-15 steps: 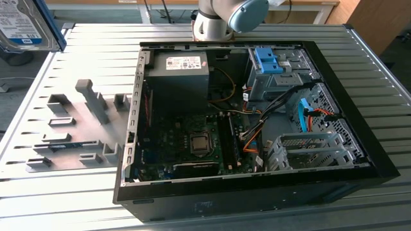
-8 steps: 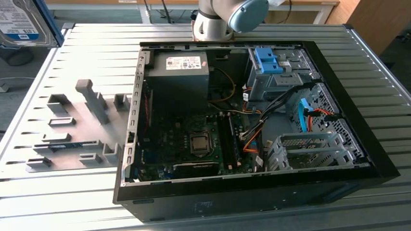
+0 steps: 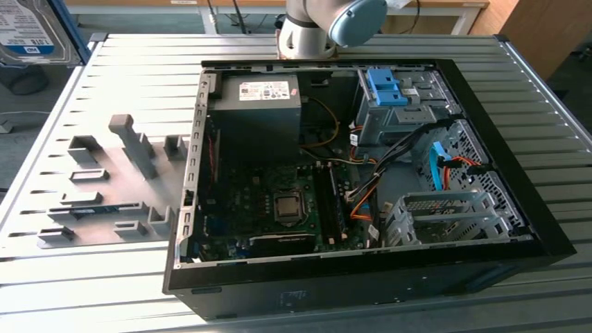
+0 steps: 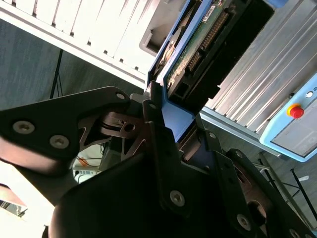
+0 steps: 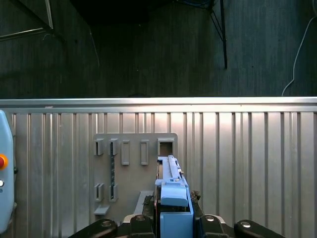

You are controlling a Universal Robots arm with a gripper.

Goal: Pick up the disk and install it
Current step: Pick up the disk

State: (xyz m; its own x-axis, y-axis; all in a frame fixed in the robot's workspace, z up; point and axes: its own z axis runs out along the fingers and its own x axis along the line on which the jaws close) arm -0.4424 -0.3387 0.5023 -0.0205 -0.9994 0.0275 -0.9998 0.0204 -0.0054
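Fingers clamped on the blue side rail of the disk. Gripper holding it edge-on in the air, above the ribbed table by the grey fixture plate. Well apart from the open computer case.

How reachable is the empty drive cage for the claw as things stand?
Probably yes: the case lies open on top, nothing covers the drive cage, and the claw, shut on the disk, hangs clear of it.
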